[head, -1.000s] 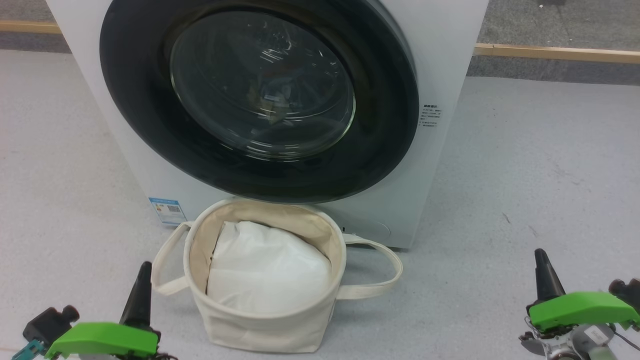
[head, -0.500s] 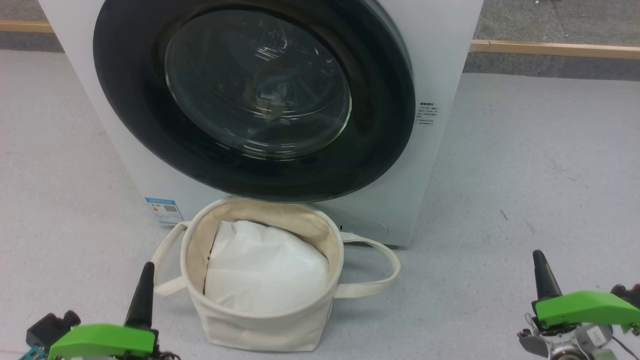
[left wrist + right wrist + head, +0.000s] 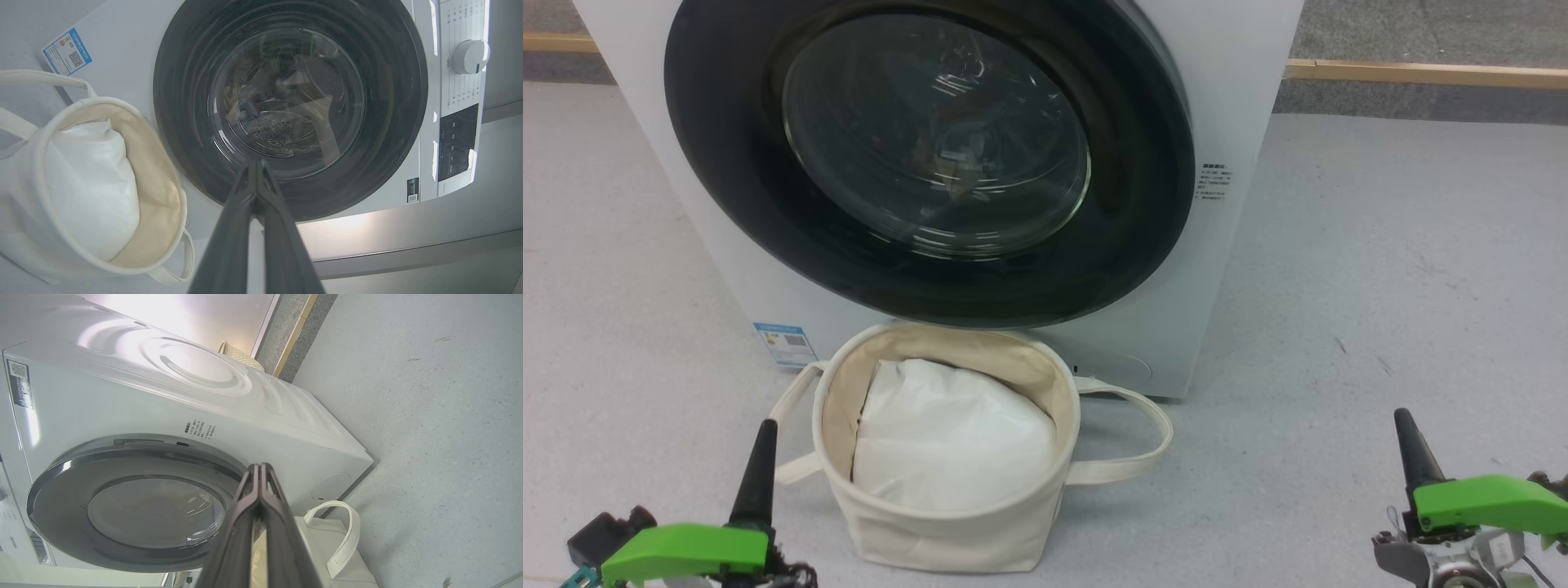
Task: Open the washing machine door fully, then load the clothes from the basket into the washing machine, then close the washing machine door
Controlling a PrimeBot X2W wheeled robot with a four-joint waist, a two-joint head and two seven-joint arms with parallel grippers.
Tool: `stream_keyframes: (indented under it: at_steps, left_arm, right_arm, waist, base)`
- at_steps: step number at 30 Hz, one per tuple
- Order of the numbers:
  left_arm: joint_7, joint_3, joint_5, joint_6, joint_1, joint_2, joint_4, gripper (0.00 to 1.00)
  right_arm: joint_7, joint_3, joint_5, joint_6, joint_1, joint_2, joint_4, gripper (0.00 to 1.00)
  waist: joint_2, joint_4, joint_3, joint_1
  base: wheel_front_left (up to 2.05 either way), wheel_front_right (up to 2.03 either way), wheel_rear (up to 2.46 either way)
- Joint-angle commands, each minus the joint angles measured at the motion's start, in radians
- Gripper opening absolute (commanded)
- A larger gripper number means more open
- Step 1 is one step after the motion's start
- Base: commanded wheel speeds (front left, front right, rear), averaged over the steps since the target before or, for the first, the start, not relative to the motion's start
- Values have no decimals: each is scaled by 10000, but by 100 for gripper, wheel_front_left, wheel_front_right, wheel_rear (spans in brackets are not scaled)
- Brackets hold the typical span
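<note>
The white washing machine (image 3: pixel 1241 98) stands straight ahead, and its round black washing machine door (image 3: pixel 931 155) lies flat against the front, closed. Dim pale and blue reflections show on the door's glass. On the floor in front sits the cream basket (image 3: pixel 947 531), which holds the white clothes (image 3: pixel 947 441). My left gripper (image 3: pixel 766 425) is shut and empty, low and to the left of the basket; its fingers (image 3: pixel 255 163) point at the door's lower part. To the far right of the basket, my right gripper (image 3: pixel 1401 415) is also shut and empty, aimed at the door's rim (image 3: pixel 259 465).
Grey floor (image 3: pixel 1405 269) spreads on both sides of the machine. A wooden strip (image 3: pixel 1421 73) runs along the wall behind it. The control panel with a white dial (image 3: pixel 470 57) sits above the door. The basket's loop handle (image 3: pixel 1135 441) sticks out to the right.
The whole head view has drifted a little, so the camera moved. The door stays closed, the basket has not moved, and both grippers remain shut.
</note>
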Motion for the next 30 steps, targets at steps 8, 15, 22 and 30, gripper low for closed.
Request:
stream_keyframes:
  at_steps: [8, 15, 22, 30]
  left_arm:
    - [289, 577, -703, 14, -124, -98, -623, 0]
    - [491, 744, -1198, 28, -71, -264, -792, 0]
    - [722, 935, -1764, 44, -10, -454, -985, 0]
    - [954, 1127, -2330, 60, 51, -644, -1179, 0]
  right_arm:
    - [305, -79, 926, 1, -329, 107, -455, 0]
    - [508, -193, 1594, 1, -319, 195, -508, 0]
    - [740, -324, 2357, 0, -307, 295, -569, 0]
    - [972, -455, 3120, 0, -296, 396, -629, 0]
  waist:
    - [0, -59, 35, 0]
    - [0, -108, 64, 0]
    - [0, -165, 98, 0]
    - [0, -221, 132, 0]
  base:
    - [0, 0, 0]
    - [0, 0, 0]
    - [0, 0, 0]
    - [0, 0, 0]
